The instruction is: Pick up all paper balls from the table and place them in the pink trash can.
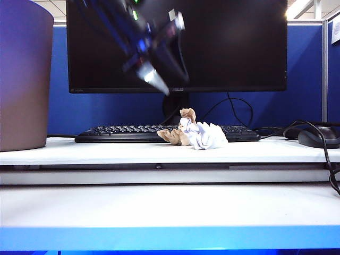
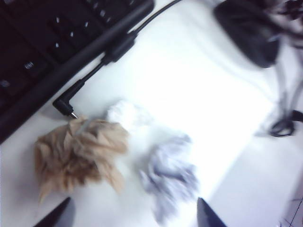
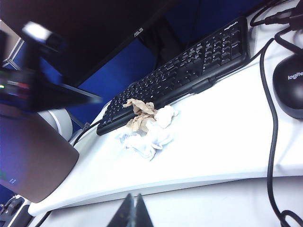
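Exterior view shows the paper balls (image 1: 192,133) clustered on the table (image 1: 106,151) before the keyboard (image 1: 122,133), bin (image 1: 24,74) far left, left gripper (image 2: 135,215) spread empty above them; right gripper, out of frame, clenched empty

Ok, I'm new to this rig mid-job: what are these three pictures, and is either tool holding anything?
It is a two-armed robot with a two-finger tool on each arm. One picture looks across the table from the front; the other two come from cameras on the wrists. In the front picture the left tool is a blur in the air above the paper balls, its fingers apart and nothing between them. The left wrist picture looks down on a tan ball and white ones. The right tool is shut and holds nothing, low near the table's front. The pink trash can stands at the left; the keyboard, monitor and mouse sit behind.
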